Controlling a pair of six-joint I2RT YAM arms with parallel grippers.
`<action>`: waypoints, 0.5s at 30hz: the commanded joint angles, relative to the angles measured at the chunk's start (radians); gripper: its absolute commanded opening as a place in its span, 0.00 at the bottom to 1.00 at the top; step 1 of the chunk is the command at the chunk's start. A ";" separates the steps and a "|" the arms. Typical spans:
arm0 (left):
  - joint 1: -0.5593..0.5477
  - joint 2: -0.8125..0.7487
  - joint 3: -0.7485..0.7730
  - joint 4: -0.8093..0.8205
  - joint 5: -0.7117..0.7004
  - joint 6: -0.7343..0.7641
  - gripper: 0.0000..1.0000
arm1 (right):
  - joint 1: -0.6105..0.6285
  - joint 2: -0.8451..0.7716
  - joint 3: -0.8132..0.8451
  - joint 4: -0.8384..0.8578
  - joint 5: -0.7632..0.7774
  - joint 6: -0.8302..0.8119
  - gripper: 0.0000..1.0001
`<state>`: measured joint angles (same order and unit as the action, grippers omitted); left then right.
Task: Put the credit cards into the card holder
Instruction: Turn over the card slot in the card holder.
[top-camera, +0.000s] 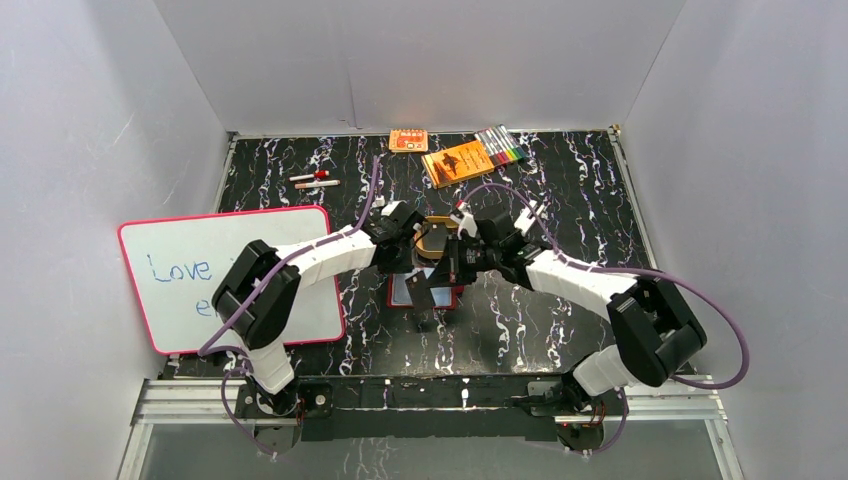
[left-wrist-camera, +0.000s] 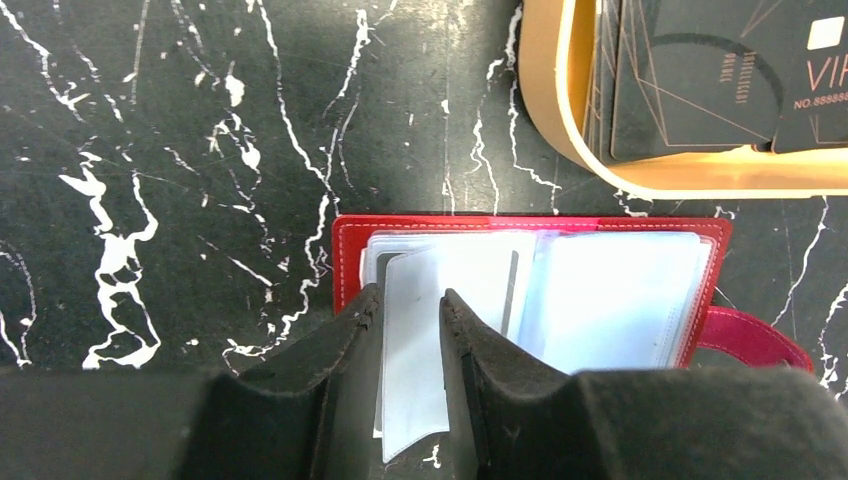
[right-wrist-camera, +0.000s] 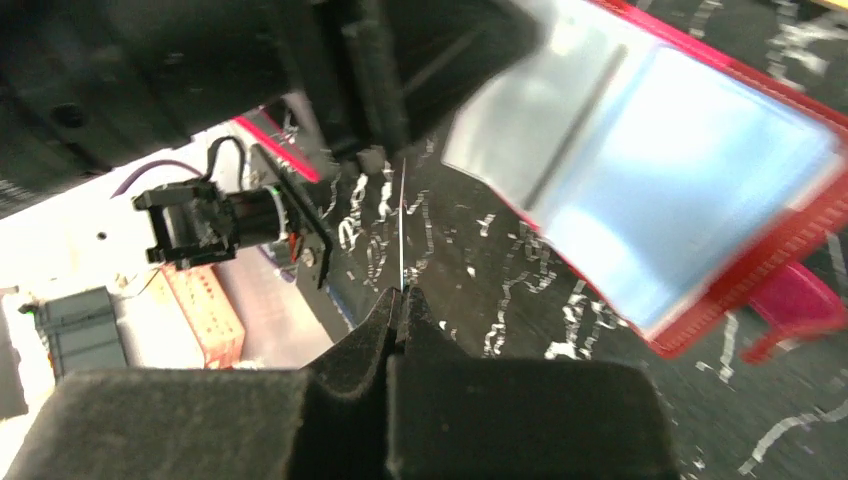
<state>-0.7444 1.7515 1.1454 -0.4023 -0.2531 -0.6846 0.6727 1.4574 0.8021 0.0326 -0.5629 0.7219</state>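
Observation:
The card holder (left-wrist-camera: 350, 250) lies open on the black marble table, red cover down, its clear sleeves (left-wrist-camera: 610, 290) facing up. My left gripper (left-wrist-camera: 412, 300) is narrowed over one raised clear sleeve (left-wrist-camera: 415, 350), which is thinner than the gap between both fingers. My right gripper (right-wrist-camera: 403, 292) is shut on a credit card (right-wrist-camera: 403, 220), seen edge-on as a thin line pointing toward the card holder (right-wrist-camera: 760, 270). More dark credit cards (left-wrist-camera: 690, 90) lie in the tan tray (left-wrist-camera: 545, 90) just beyond the holder. In the top view both grippers (top-camera: 415, 262) (top-camera: 450, 270) meet over the holder (top-camera: 393, 295).
A whiteboard (top-camera: 230, 275) with a pink rim lies at the left. Orange packets (top-camera: 458, 162) (top-camera: 408, 140), a set of markers (top-camera: 500, 148) and pens (top-camera: 315, 180) sit along the back. White walls enclose the table on three sides.

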 joint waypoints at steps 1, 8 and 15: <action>-0.001 -0.069 -0.023 -0.042 -0.074 -0.013 0.27 | -0.039 -0.036 -0.051 0.002 0.127 0.034 0.00; 0.000 -0.091 -0.061 -0.065 -0.094 -0.033 0.28 | -0.050 0.066 -0.055 0.128 0.131 0.106 0.00; -0.001 -0.091 -0.082 -0.084 -0.113 -0.043 0.28 | -0.051 0.124 -0.047 0.148 0.146 0.115 0.00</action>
<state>-0.7444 1.7073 1.0756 -0.4461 -0.3210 -0.7139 0.6201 1.5696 0.7231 0.1112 -0.4286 0.8238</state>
